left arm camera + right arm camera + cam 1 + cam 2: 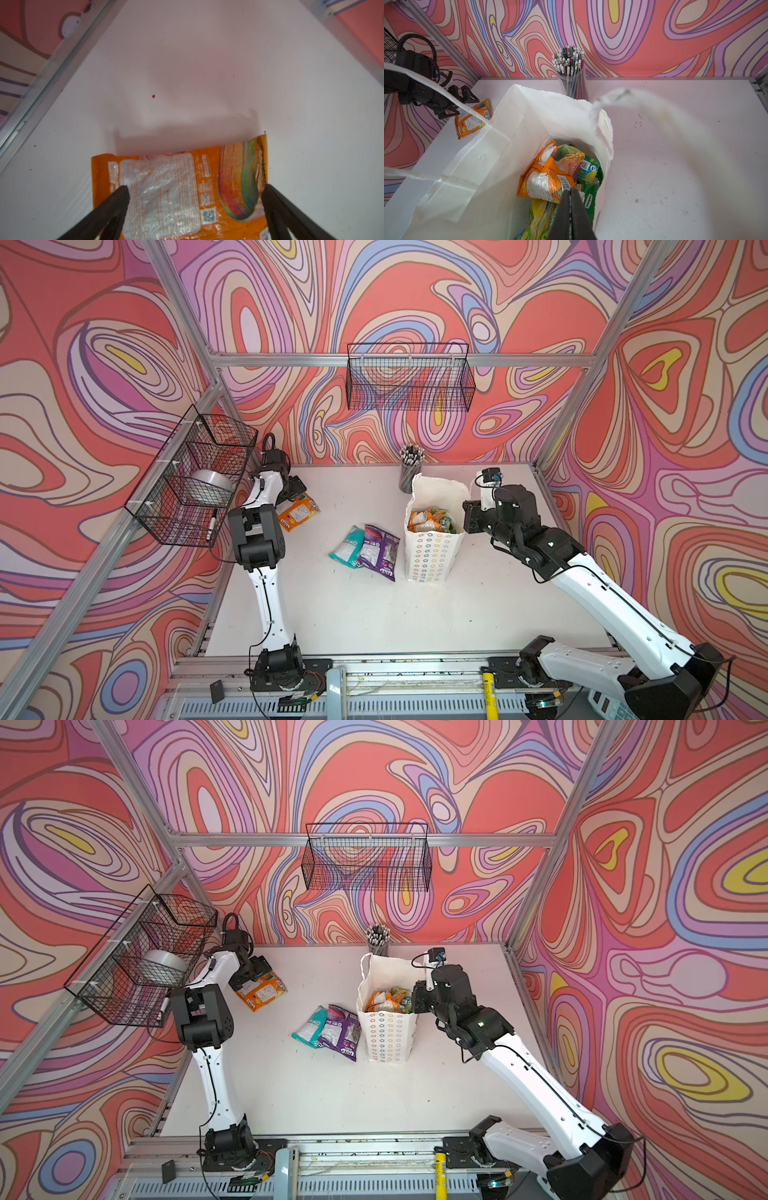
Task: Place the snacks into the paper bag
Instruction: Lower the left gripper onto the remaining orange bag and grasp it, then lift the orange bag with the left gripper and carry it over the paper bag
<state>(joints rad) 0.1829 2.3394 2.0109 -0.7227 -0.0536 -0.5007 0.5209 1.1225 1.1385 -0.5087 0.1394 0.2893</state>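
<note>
I saw my left gripper (196, 187) wide open and empty, fingers (116, 203) either side of the orange pouch (162, 197) lying flat on the table (187, 72). My right gripper (572, 190) was closed tight above the snacks (550, 178) inside the upright paper bag (483, 158).

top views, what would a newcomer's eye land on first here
The swirling coral-and-purple wall print surrounds everything. Right of centre stands a tall white star-printed paper bag stuffed with orange and green snack pouches, the shut right gripper at its mouth. A teal pouch and a purple pouch lie beside it; an orange pouch lies back left under the open left gripper.
</note>
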